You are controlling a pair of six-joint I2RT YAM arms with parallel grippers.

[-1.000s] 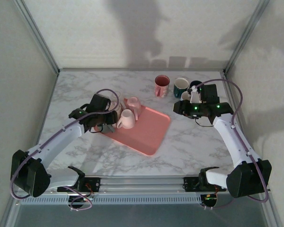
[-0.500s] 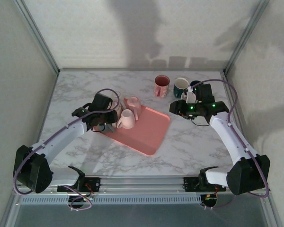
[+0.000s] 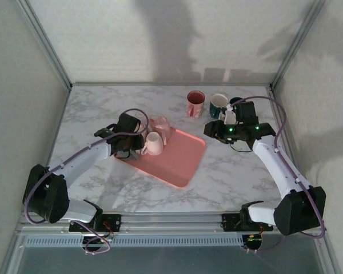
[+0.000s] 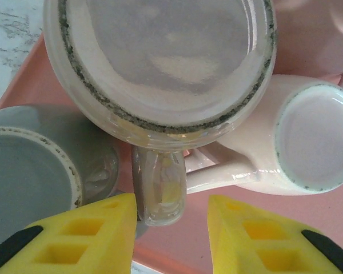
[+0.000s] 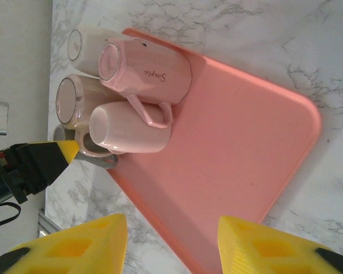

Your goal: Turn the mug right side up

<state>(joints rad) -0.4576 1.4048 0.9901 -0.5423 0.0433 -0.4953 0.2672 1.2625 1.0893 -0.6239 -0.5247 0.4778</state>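
An upside-down glossy pinkish mug (image 4: 166,57) stands on the pink tray (image 4: 186,242), base up, its handle (image 4: 159,191) pointing at my left gripper (image 4: 171,220). The handle lies between the open yellow fingers, close against the left one, with a gap to the right one. A grey mug (image 4: 28,177) sits on its left and a pale pink mug (image 4: 308,142) on its right, both base up. From above, the left gripper (image 3: 135,137) is at the tray's left corner among the mugs. My right gripper (image 5: 171,228) hangs open just right of the tray (image 5: 240,160), holding nothing.
Three upright mugs stand at the back: pink (image 3: 195,103), teal (image 3: 218,104) and a dark one (image 3: 236,102), just behind the right gripper (image 3: 212,130). A pink lettered mug (image 5: 146,71) and a cream mug (image 5: 83,43) also crowd the tray's left end.
The left arm has pushed right toward the mugs on the tray and its jaws have narrowed around the mug handle. The right gripper has shifted slightly left.
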